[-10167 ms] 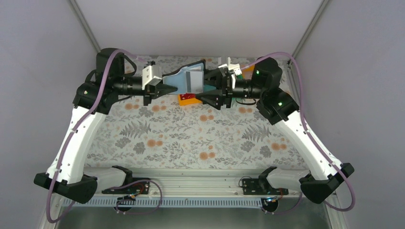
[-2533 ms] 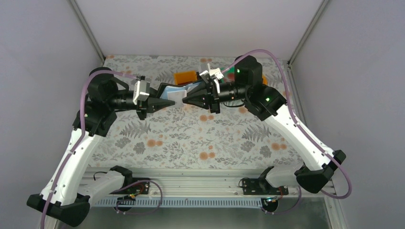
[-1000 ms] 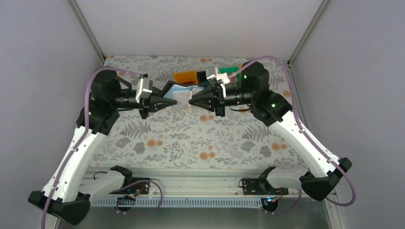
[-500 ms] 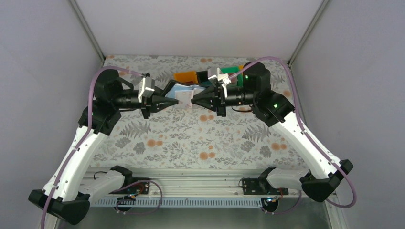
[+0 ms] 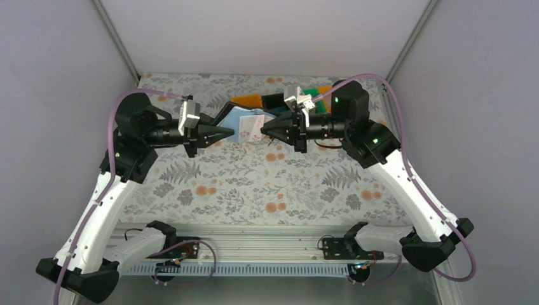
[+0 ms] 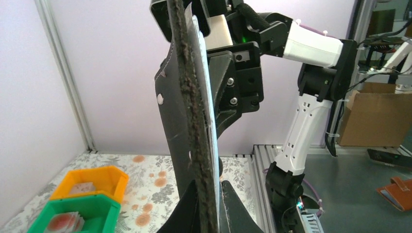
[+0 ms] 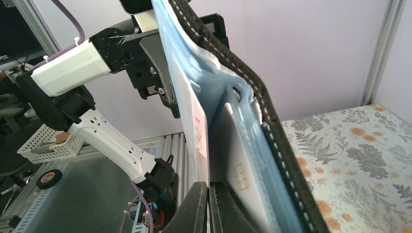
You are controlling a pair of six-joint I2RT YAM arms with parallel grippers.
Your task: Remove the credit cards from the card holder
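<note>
- The wallet (image 6: 187,97) hangs in the air above the far part of the counter (image 5: 254,184), open and upright. The left pincer (image 6: 208,204) is clamped on its lower edge.
- The right pincer (image 7: 209,201) looks closed on the bottom edge of one card (image 7: 197,126), which stands partly clear of its blue pocket. How much of the card is between the pads cannot be told.
- Slip: the hold is on a thin, smooth edge. If the pocket grips the card during the pull, the pads may slide off and leave it half in.
- Wallet pulled loose: the left pincer holds only a narrow strip of soft leather. A pull that is not in line with the pocket could twist the wallet or drag it out of that hold.
- Second card (image 7: 238,174): it sits deeper in the next pocket, close against the first. Friction could carry it along, and it would likely drop to the counter.
- Collision: the two pincers are nearly tip to tip, so a sideways correction by either arm risks a knock.
- Drop: the bins (image 5: 246,100) lie behind the wallet, so a card released here would land outside them.
</note>
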